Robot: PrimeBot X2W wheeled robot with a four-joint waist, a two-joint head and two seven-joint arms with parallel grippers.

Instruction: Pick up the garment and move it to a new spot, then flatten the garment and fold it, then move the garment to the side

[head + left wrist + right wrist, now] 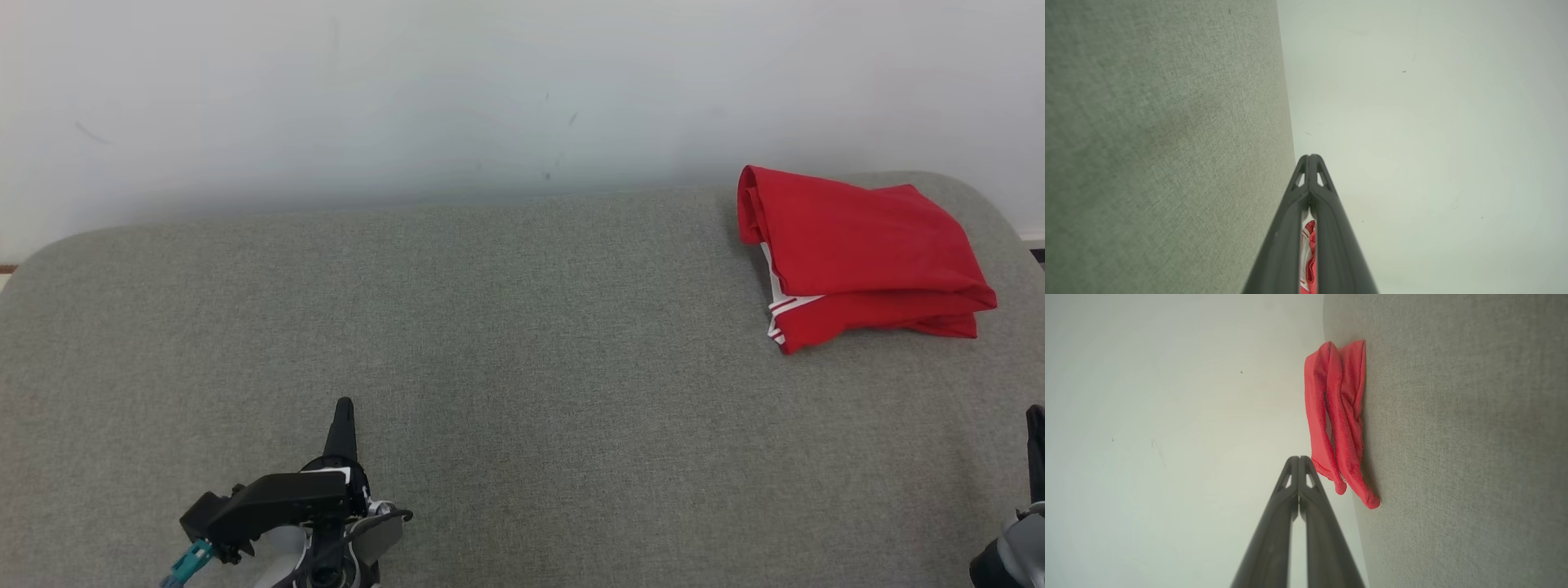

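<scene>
The garment (857,253) is red with white stripes at one edge, folded into a compact stack at the far right of the grey padded surface (506,327). My left gripper (343,406) rests low at the near left, far from it, jaws shut and empty. At the right edge, my right gripper (1035,412) peeks in, below the garment. In the right wrist view the garment (1337,420) lies ahead of the shut right gripper (1298,458). The left gripper (1310,157) is also shut in its wrist view, with a sliver of the garment (1308,257) seen between the fingers.
A pale wall (490,98) rises directly behind the grey padded surface. The surface has rounded far corners, and its right edge (1016,237) runs close to the garment.
</scene>
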